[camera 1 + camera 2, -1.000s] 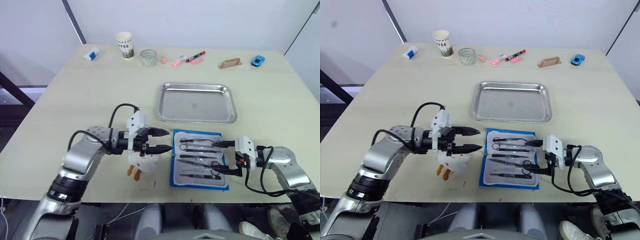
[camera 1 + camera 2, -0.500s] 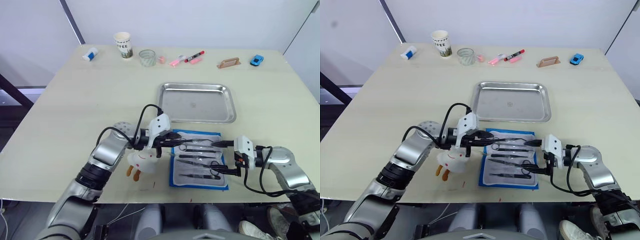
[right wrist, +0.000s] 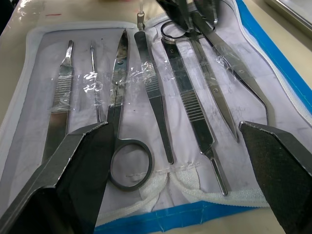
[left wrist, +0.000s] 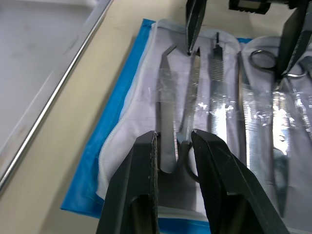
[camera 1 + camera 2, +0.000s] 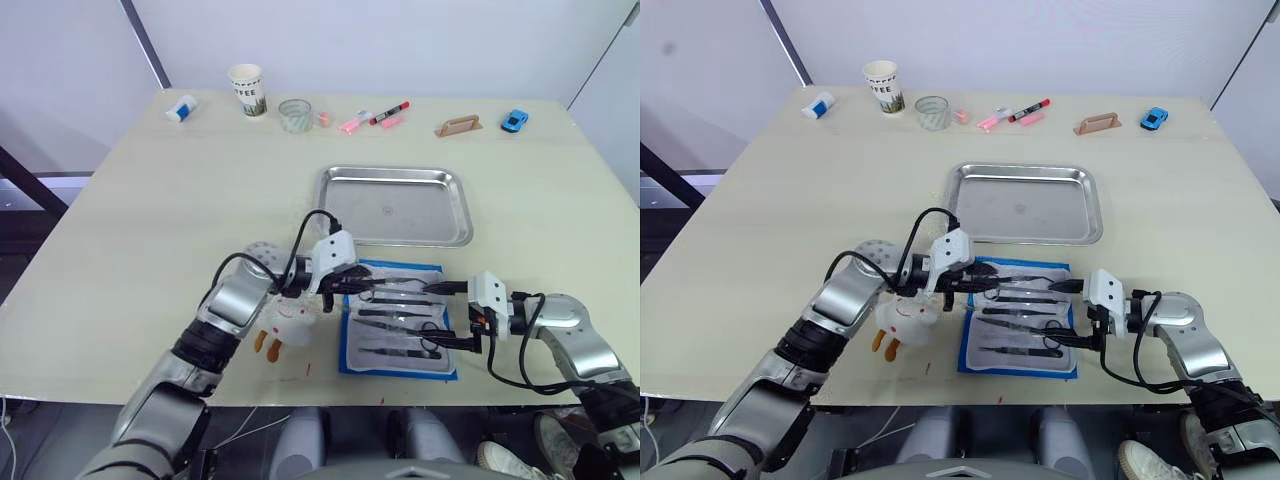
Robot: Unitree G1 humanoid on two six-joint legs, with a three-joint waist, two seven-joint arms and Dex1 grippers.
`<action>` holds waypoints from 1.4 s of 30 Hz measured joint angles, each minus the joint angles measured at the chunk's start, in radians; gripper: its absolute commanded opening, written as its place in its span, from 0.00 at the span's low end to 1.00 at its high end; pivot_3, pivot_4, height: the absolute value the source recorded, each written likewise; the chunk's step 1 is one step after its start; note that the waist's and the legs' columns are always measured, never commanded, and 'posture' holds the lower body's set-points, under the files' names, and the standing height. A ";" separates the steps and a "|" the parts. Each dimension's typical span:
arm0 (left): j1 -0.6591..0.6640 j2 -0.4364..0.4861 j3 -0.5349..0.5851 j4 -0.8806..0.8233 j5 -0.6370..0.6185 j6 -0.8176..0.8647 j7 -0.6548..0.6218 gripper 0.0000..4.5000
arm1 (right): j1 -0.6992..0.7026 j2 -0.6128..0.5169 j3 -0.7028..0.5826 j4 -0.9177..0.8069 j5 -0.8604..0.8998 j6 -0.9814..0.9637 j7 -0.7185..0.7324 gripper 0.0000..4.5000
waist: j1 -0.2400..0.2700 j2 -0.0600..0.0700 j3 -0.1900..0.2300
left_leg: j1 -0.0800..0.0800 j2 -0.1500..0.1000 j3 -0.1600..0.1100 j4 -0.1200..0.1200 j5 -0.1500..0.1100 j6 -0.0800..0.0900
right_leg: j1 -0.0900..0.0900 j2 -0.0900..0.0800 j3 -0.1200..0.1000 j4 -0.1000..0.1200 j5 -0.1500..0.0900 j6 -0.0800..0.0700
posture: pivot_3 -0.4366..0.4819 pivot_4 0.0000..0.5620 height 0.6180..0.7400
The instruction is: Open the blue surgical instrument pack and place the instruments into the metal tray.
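Pack [image 5: 398,320] laid open nr tray [image 5: 395,205], tools [image 3: 146,87] held in pockets, L gripper [image 4: 174,146] jaws narrowly apart over tools, R gripper [image 3: 175,141] jaws spread wide.

We're looking at what reads as a robot test bench in a lab or plain office room, not a clinic. The pale wooden table [image 5: 150,220] stands against bare white walls, and along its far edge, beyond the metal tray [image 5: 394,205], sits a jumble of props: a paper coffee cup [image 5: 248,89], a glass [image 5: 296,115], pink and red markers [image 5: 375,117], a small blue toy car [image 5: 515,121]. Nearer than the tray we see the blue surgical instrument pack [image 5: 395,318] lying open beside a white toy chicken [image 5: 282,322]. Cables trail on the floor under the table's near edge.
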 measured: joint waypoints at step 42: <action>-0.106 -0.030 -0.076 0.113 0.093 -0.012 -0.090 0.01 | 0.002 0.006 0.000 -0.007 0.000 0.016 -0.007 1.00 | 0.000 0.001 -0.001 | 0.000 0.000 0.000 0.000 0.000 0.000 | 0.000 0.000 0.000 0.000 0.000 0.000 | 0.48 0.27 1.00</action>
